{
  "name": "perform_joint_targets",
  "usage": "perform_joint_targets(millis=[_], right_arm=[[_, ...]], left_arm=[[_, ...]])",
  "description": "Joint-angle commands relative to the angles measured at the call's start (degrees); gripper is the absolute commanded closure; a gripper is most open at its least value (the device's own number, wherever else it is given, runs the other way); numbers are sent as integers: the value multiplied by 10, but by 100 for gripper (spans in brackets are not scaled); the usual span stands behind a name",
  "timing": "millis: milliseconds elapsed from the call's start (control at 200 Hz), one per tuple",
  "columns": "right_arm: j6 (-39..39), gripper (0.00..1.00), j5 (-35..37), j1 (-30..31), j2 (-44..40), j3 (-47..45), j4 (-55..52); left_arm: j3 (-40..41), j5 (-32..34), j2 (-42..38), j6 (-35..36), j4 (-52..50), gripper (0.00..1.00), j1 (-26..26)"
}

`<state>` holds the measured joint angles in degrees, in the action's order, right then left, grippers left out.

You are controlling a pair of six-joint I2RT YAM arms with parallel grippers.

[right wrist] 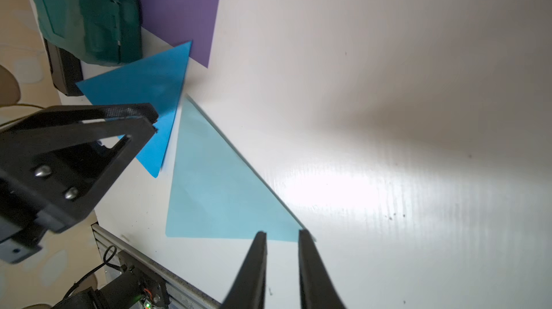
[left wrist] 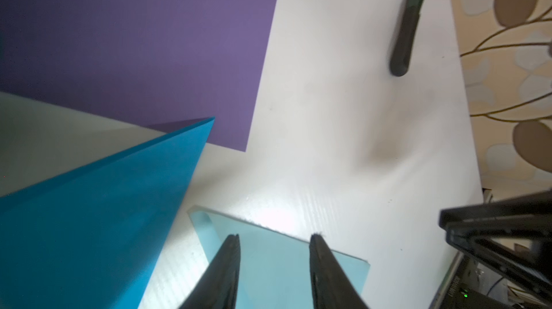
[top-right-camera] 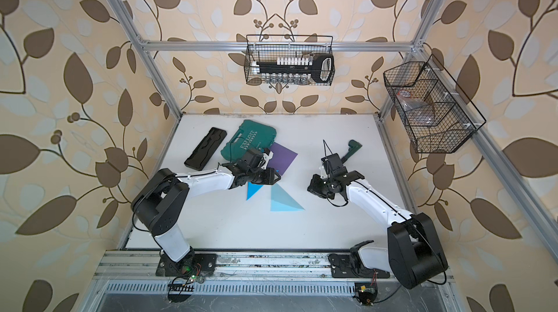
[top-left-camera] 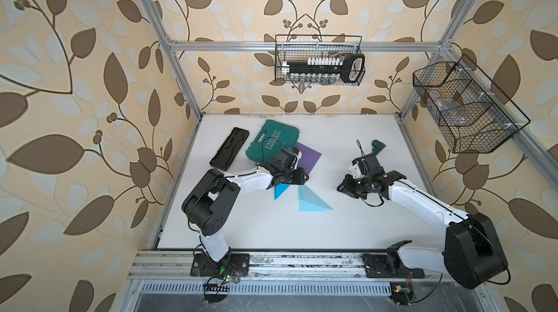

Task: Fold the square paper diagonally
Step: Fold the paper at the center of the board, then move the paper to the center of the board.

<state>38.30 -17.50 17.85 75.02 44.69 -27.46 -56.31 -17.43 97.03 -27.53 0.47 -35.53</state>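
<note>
Over the table (top-left-camera: 347, 229), left of centre, left gripper (left wrist: 273, 236) hangs parted and empty; pale blue paper (top-left-camera: 309, 203) lies folded as a triangle mid-table; right gripper (right wrist: 280, 232) stands narrowly parted, empty; unpressed, the crease may spring open.

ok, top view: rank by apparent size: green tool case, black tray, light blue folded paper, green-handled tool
Largest to smallest:
1. green tool case, clearly largest even partly covered
2. black tray
3. light blue folded paper
4. green-handled tool, only partly visible, so its full size is unsure
</note>
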Motion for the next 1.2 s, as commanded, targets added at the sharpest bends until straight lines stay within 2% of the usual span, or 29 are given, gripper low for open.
perform_joint_targets(millis=[0, 150, 330, 495, 585, 815, 980, 1110, 1195], right_arm=[[-33, 70, -18, -12, 21, 33, 12], [-63, 59, -50, -12, 50, 58, 16], [-100, 56, -90, -8, 60, 50, 37], [-126, 48, -105, 6, 73, 48, 40], [-127, 31, -103, 17, 78, 51, 31], [-128, 22, -96, 39, 89, 50, 23], [-139, 22, -108, 46, 116, 53, 24], [-150, 38, -127, 55, 144, 62, 21], [-161, 44, -125, 70, 153, 66, 12]], left_arm=[[-15, 12, -53, 18, -29, 55, 6], [-36, 71, -86, 15, -125, 56, 7], [-26, 143, -128, -3, -208, 63, 12], [20, 165, -178, -18, -220, 65, 23], [24, 167, -184, -26, -251, 70, 35], [42, 155, -204, -33, -284, 67, 61], [43, 139, -230, -24, -298, 65, 89], [35, 109, -239, -10, -309, 66, 113], [30, 67, -237, 1, -307, 65, 122]])
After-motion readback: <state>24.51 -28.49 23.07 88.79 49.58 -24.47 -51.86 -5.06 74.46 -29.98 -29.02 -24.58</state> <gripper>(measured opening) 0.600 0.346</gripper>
